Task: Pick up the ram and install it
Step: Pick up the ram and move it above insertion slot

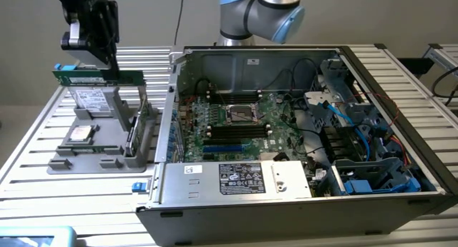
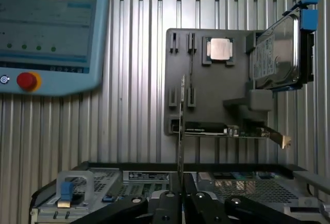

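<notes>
The claw (image 1: pixel 109 69) is pinched narrow on the ram (image 1: pixel 93 77), one thin green stick held level above the tray (image 1: pixel 86 164), at ten o'clock in the exterior view.

One tabletop (image 1: pixel 29 166) of ribbed aluminium slats carries everything. One open computer case (image 1: pixel 301 209) of dark sheet metal lies at three o'clock of the tray. Its green motherboard (image 1: pixel 268 115) has black slots at twelve and six o'clock of a square socket. One silver power-supply box (image 1: pixel 286 177) sits at the case's six o'clock, and its label (image 1: pixel 242 178) is too small to read.

One blue-cased pendant (image 2: pixel 46 28) has a screen with unreadable writing and one round red button (image 2: pixel 27 81).

The grey moulded tray holds one silver hard drive (image 2: pixel 278 54) on edge, one green expansion card (image 2: pixel 232 130) with a metal bracket, and one square silver processor (image 2: pixel 219 49).
</notes>
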{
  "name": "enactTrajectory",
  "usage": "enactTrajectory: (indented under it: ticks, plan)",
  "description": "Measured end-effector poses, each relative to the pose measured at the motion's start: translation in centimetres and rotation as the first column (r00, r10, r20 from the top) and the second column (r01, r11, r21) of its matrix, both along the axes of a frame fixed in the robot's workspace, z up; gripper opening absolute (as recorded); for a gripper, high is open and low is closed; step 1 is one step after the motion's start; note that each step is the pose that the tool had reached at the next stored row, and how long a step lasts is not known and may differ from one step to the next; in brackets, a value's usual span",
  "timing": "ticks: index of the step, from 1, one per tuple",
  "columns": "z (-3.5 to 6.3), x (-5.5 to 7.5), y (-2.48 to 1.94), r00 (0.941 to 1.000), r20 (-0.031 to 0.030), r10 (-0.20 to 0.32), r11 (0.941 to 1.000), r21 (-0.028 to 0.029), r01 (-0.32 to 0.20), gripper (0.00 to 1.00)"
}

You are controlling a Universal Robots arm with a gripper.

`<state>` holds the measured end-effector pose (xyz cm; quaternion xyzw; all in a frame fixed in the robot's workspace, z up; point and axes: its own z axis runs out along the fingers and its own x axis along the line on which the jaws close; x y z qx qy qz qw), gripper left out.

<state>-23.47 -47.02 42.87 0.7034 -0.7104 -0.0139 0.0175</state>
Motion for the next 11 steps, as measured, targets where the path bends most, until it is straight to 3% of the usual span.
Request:
enactTrajectory:
  ticks: [11]
  plan:
    - [0.49,5.0,0.00,1.0000,-0.0041,0.000,1.0000,-0.0001,0.000,0.14]
